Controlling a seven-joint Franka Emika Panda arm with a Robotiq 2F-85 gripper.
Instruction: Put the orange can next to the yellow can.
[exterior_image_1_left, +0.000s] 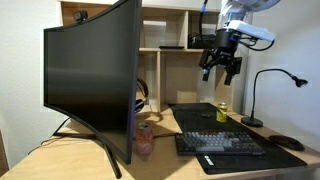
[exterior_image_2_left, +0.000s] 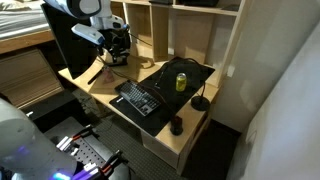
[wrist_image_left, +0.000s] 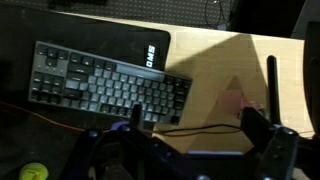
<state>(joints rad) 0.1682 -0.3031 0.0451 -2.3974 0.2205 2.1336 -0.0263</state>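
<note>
While the curved monitor fills the near side of an exterior view, the wooden desk beneath it is seen to carry everything else, with an open shelf unit set behind. A dark desk mat is laid across the far half of the desk, and a black keyboard is placed along the mat's near edge. The arm's gripper is held high above the mat, in front of the shelves and well clear of both cans. In the wrist view its fingers are seen spread wide apart, with bare desk, the orange can and the keyboard's end between them. A black desk lamp is stood beside the mat, its neck bent over.

The orange can is found on bare wood just beside the foot of the monitor stand, off the end of the keyboard. It is stood upright: its long axis is vertical and its dull metallic top is pointed upward. It can also be made out in the other two views. The yellow can is likewise stood upright, on the mat beyond the keyboard and near the lamp, well apart from the orange can. A dark mouse is set past the keyboard's far end.
</note>
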